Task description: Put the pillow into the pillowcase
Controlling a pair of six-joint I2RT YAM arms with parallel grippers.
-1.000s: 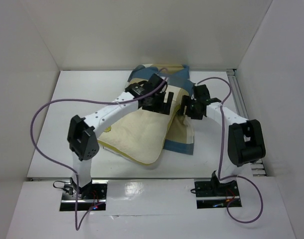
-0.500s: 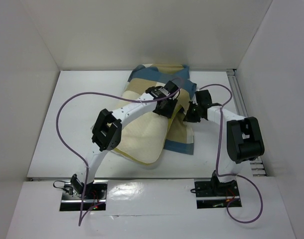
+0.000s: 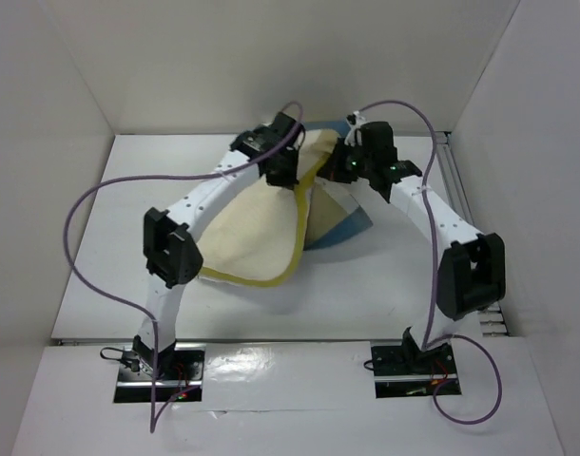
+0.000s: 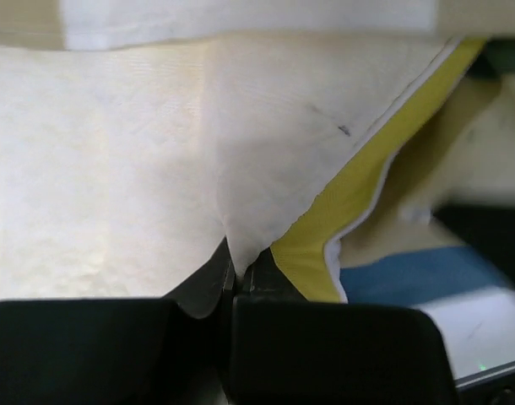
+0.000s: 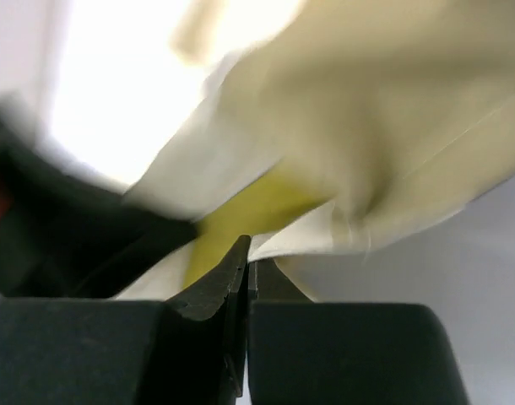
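Jaws are pressed together on both arms, each on a pinch of cloth. The left gripper [image 4: 238,272] is clamped on a fold of the pillow [image 3: 247,223], just beside its yellow edge band [image 4: 342,219]. The right gripper [image 5: 246,253] appears to nip the pale edge of the pillowcase, though that view is blurred. From above, the pillow's far end is held up by the left arm while its near end sags onto the surface [image 3: 128,237]. The pillowcase [image 3: 345,224] lies partly under it on the right, its blue and beige cloth also showing at the pillow's far end; the pillow looks to be outside it.

The grips are the weak point. Only the left holds a thin tuck of the pillow's soft cover, so the pillow's weight could pull the fabric out of it. With the left arm busy on the pillow, only the right gripper holds up the case's edge. Moving the pillow could drag or bunch the loose case and hide its opening.
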